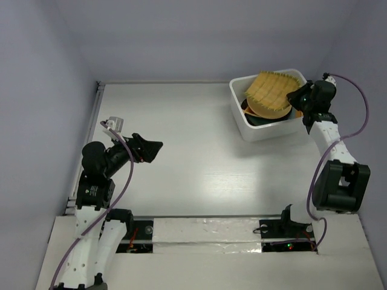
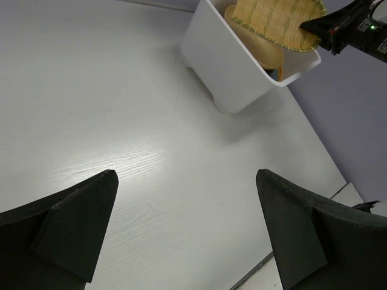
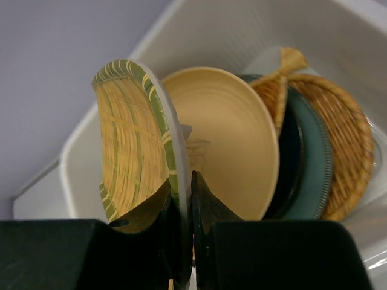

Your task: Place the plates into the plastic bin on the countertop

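From above, the white plastic bin (image 1: 243, 129) stood at the far right of the bench (image 1: 193, 163). A yellow ribbed rectangular plate (image 1: 272, 90) with a scalloped edge was tilted over the bin's far half, with darker dishes under it. The right hand (image 1: 300, 96) met this plate at its right edge. The left hand (image 1: 151, 148) hung over the bare near-left part of the bench, well apart from the bin.

In the left wrist view, the left hand (image 2: 186, 178) had its two dark fingers (image 2: 78, 223) spread wide with nothing between them, only white bench below. The bin (image 2: 230, 66) showed at the top, the yellow plate (image 2: 275, 21) rising above its rim and the right hand (image 2: 323, 25) at the plate's edge.

In the right wrist view, the right hand (image 3: 181, 199) was clamped on the rim of the yellow plate (image 3: 130, 151), which stood on edge and showed a green-striped border. Beside it inside the bin (image 3: 242, 30) leaned a plain yellow-orange dish (image 3: 224, 145), then a grey-blue round plate (image 3: 305, 169) and an orange woven round plate (image 3: 344, 145). Whether the held plate touched the dish beside it could not be told.
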Controlling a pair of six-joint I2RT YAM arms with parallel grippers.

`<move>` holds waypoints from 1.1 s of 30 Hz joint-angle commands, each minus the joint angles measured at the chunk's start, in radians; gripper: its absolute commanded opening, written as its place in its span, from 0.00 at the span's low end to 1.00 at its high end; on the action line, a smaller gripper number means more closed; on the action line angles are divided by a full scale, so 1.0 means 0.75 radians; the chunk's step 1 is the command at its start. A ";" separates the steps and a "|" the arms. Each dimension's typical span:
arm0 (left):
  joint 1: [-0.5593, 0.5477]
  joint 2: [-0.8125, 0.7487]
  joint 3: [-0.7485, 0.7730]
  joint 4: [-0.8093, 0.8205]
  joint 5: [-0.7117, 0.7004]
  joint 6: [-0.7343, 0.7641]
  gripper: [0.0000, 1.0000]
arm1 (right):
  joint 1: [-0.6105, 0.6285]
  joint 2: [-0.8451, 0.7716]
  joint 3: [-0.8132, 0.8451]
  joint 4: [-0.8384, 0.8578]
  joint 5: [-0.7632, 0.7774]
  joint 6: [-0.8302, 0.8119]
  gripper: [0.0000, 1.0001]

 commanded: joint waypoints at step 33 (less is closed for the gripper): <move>-0.036 -0.067 0.199 0.267 -0.017 -0.063 0.99 | -0.050 -1.574 -0.517 -0.051 -0.173 0.220 0.07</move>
